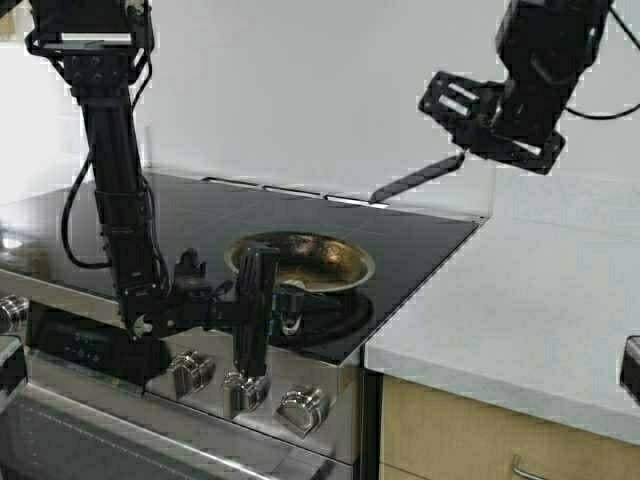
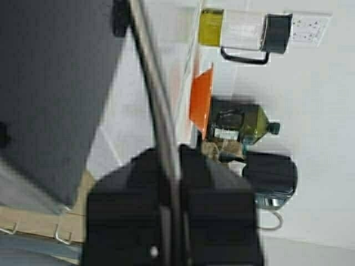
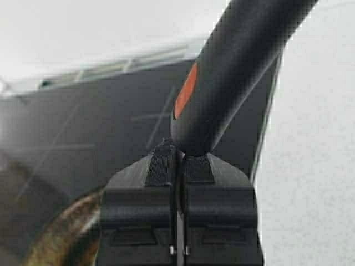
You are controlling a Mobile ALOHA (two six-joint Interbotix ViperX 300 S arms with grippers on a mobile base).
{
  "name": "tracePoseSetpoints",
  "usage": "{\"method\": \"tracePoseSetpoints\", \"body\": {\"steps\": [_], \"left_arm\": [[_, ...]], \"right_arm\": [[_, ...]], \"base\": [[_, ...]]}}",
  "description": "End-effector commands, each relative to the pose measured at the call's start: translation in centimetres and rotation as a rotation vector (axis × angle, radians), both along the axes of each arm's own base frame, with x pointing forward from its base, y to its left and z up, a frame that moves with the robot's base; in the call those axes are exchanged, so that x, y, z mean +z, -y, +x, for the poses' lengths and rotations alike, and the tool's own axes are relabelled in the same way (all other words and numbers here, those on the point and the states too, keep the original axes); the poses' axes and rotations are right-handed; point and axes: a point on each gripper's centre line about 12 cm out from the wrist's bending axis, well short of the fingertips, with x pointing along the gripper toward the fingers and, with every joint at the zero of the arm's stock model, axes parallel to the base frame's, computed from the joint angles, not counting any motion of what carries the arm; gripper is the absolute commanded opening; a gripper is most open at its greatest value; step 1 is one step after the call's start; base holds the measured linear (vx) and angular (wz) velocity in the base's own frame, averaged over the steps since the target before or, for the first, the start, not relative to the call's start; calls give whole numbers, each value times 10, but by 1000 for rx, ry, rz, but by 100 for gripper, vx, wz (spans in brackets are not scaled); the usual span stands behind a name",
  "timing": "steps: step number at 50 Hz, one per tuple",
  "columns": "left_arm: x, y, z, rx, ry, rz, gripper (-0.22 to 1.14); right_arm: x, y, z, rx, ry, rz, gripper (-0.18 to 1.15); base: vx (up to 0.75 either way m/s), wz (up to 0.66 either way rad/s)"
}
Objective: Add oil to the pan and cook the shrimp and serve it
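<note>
The pan (image 1: 300, 262) sits on the black glass cooktop (image 1: 420, 240), near its front edge, above the row of steel control knobs (image 1: 245, 390). Its browned interior faces up. No shrimp can be made out inside it.

Left gripper (image 1: 262, 300): positioned at the 6 o'clock side of the pan, low over the front of the cooktop. Its fingers are clamped on the pan's handle (image 2: 158, 111); the left wrist view shows the thin silver handle running out from between the closed fingers.

Right gripper (image 1: 470, 148): raised well above the cooktop, toward 1 o'clock from the pan. It grips a black spatula (image 1: 415, 180), which slopes down and toward the left, its tip hanging over the rear edge of the cooktop, apart from the pan. The right wrist view shows the closed fingers pinching the end of the spatula's handle (image 3: 233, 66), which carries an orange mark.

The oil (image 2: 211, 27) appears only in the left wrist view, in a clear jug (image 2: 244, 32) with a black lid and handle, standing against a white wall with an outlet (image 2: 310, 27). An orange bowl (image 2: 202, 100) and a dark green bottle (image 2: 238, 124) stand near it.

White countertop (image 1: 520, 310): adjoins the cooktop at 3 o'clock.
</note>
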Motion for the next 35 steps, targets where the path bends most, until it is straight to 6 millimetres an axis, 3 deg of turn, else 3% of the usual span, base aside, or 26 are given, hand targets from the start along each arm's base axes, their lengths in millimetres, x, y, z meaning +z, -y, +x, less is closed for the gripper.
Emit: {"method": "tracePoseSetpoints", "body": {"steps": [1,8,23,35], "left_arm": [[31,4,7,-9,81,-25,4],[45,4,5,-13,96,-26,3],[56,2,-8,-67,89,16,3],[55,2,-10,-72,82,28,3]], "right_arm": [[5,-6,6,21,25,-10,8],[-3,-19,19,60,36,-96,8],[-8,-55,43,63,47,-507,8],[-24,-74,67,67,64,-533,8]], "base": [[0,0],[0,0],[0,0],[0,0]]}}
